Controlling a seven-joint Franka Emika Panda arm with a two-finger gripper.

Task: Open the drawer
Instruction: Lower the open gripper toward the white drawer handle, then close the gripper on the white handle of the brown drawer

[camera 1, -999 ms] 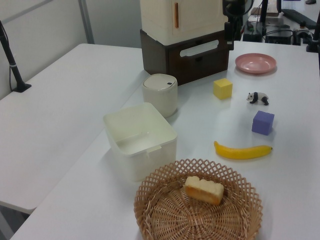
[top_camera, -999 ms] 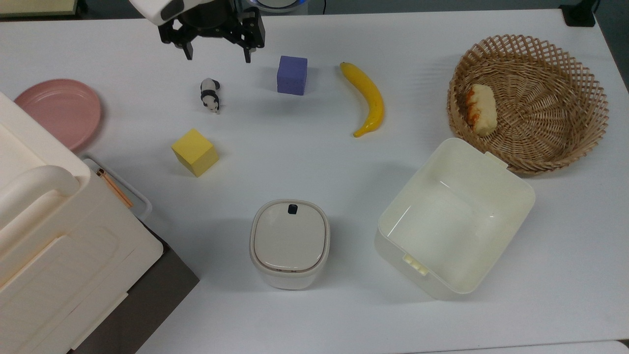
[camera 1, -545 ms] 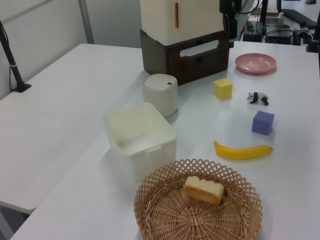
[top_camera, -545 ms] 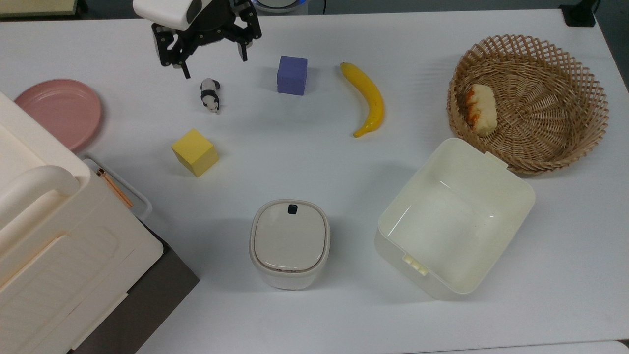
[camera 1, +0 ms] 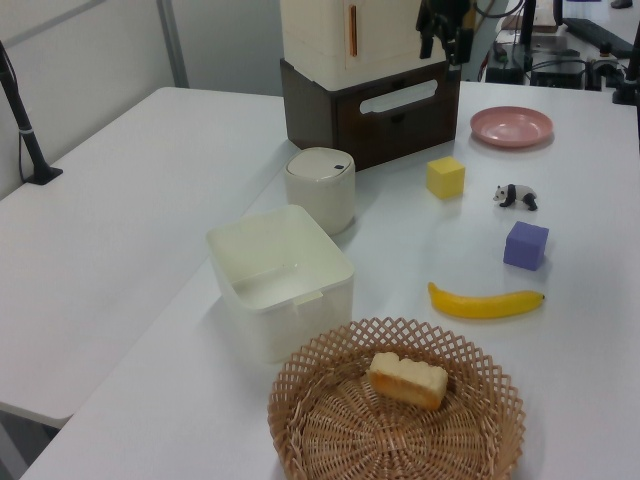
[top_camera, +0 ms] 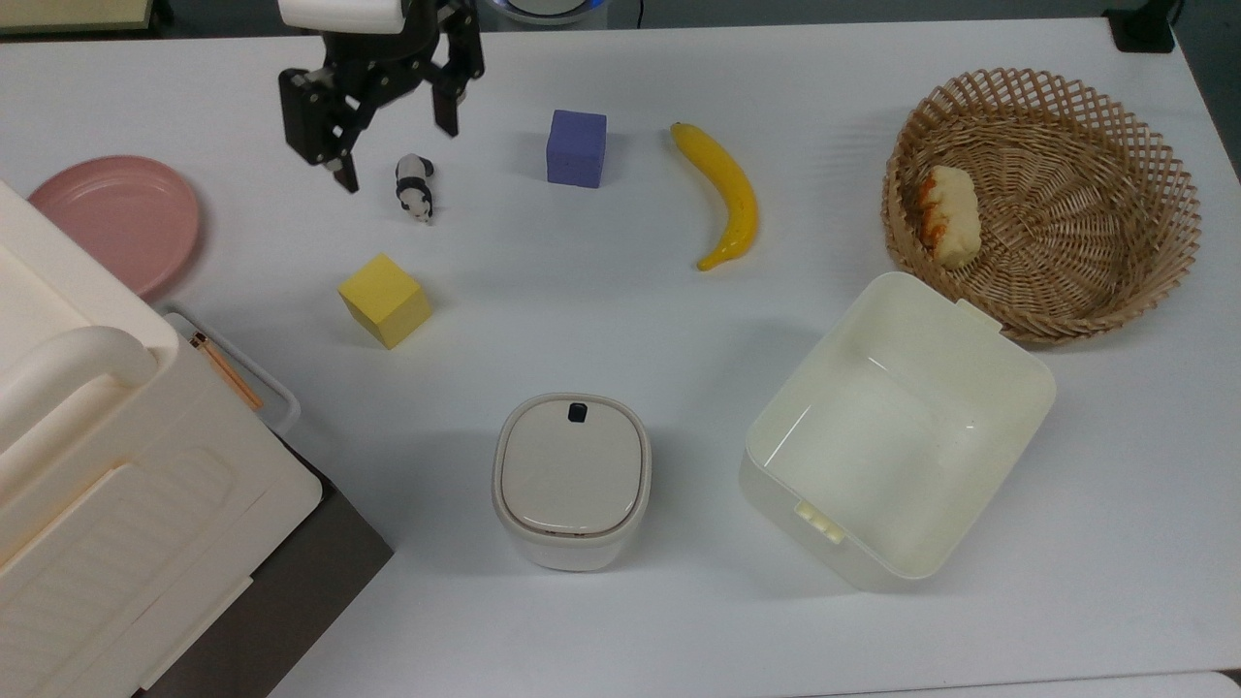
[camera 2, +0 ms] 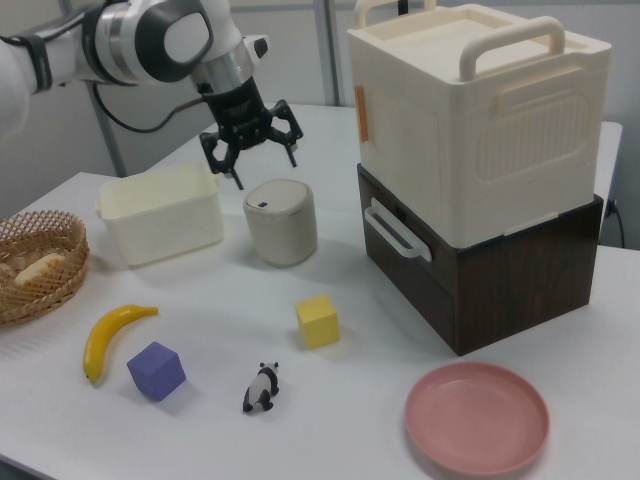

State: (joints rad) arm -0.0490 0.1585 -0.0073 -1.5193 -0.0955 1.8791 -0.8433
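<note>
The drawer (camera 2: 412, 268) is the dark-brown box under the cream cabinet (camera 2: 480, 130), and it sits shut. Its white loop handle (camera 2: 397, 233) faces the table's middle; the handle (camera 1: 400, 97) and the handle (top_camera: 282, 395) are both free. My gripper (top_camera: 398, 157) hangs open in the air above the panda toy (top_camera: 415, 187), at the top view's upper left. In the left view the gripper (camera 1: 440, 42) is seen in front of the cabinet's upper right. The gripper (camera 2: 253, 166) holds nothing.
A yellow cube (top_camera: 384, 300) lies between gripper and drawer. A pink plate (top_camera: 116, 221) sits beside the cabinet. Further off are a purple cube (top_camera: 576, 147), a banana (top_camera: 725, 194), a lidded bin (top_camera: 572, 479), a cream tub (top_camera: 897, 427) and a wicker basket (top_camera: 1047, 199) with bread.
The gripper has swung toward the top view's left and turned, its fingers now pointing down, nearer the panda and the cabinet. Everything else is as it was.
</note>
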